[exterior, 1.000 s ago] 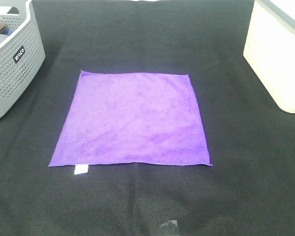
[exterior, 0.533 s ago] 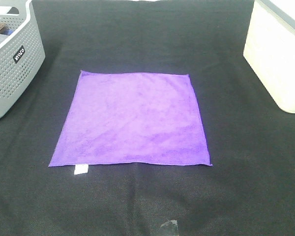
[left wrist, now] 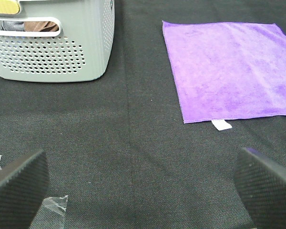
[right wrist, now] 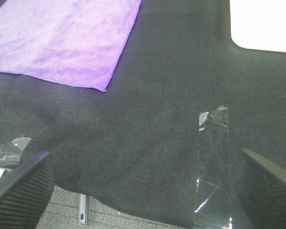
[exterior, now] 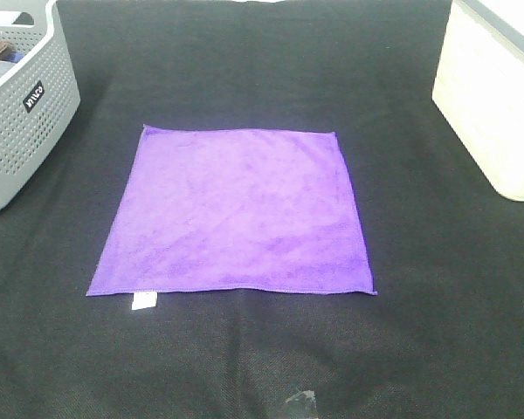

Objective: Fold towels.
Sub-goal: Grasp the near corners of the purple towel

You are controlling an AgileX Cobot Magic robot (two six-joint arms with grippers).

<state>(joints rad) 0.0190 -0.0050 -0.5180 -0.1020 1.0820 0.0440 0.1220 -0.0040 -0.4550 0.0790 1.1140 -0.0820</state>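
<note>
Nothing has moved since the earlier frame: on the black table (exterior: pixel 244 52) the purple towel (exterior: pixel 236 214) lies flat and unfolded in the middle. A white box (exterior: pixel 498 105) stands well off to its right, a grey basket (exterior: pixel 22 131) to its left. The left gripper (left wrist: pixel 143 186) and right gripper (right wrist: pixel 144 188) gape wide, holding nothing, short of the towel's white tag (exterior: pixel 143 301).

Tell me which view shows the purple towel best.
Exterior high: the whole towel lies flat in frame, all four corners and white tag visible. Left wrist crops one corner; right wrist catches only the area around one corner.
</note>
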